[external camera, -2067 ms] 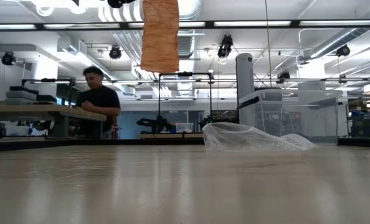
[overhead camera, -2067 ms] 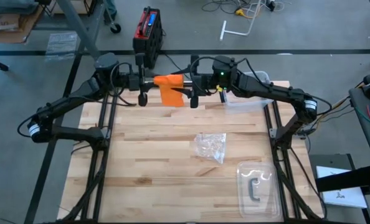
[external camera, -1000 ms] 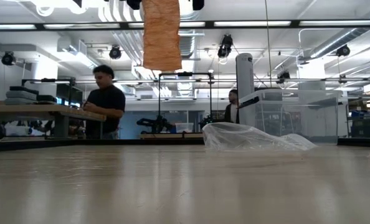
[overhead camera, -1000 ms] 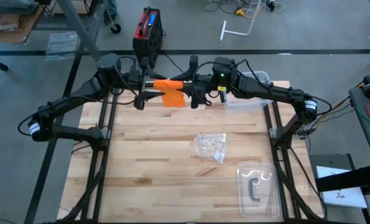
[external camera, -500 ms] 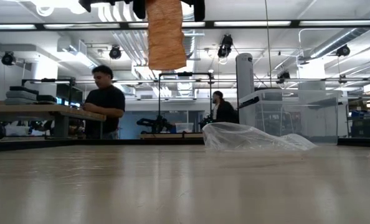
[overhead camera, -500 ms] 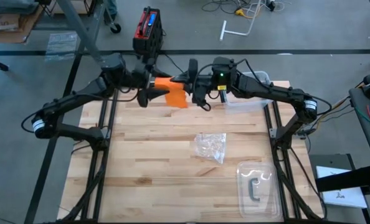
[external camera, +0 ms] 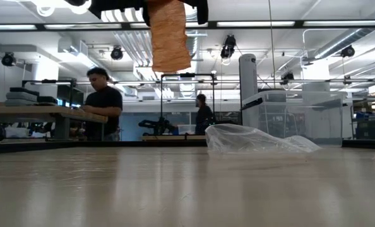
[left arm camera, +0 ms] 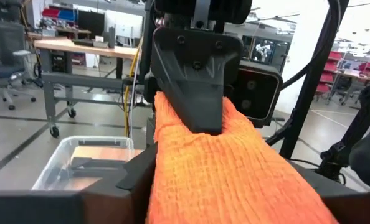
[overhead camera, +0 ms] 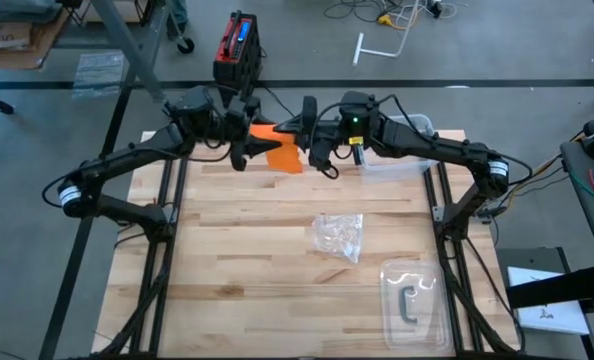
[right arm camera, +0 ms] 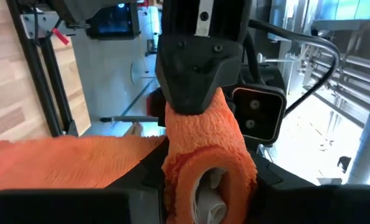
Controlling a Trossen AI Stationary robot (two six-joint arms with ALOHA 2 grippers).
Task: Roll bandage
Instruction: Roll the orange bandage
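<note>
Bandage: hanging in the air over the table's far edge, between both grippers.
Left gripper: closing on one end of the bandage.
Right gripper: pinching the rolled end.
Wrapper: lying mid-table.

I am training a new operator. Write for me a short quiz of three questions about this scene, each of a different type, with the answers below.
1. True or false: the bandage lies flat on the table.
2. Multiple choice: the crumpled clear wrapper lies (a) on the floor, (b) on the table, nearer the right arm's side, (c) in the left gripper.
3. Fill in: the bandage hangs in the air between the left gripper and the ______ gripper.

Key
1. False: it is held above the table, and a loose end hangs down.
2. b
3. right
</note>
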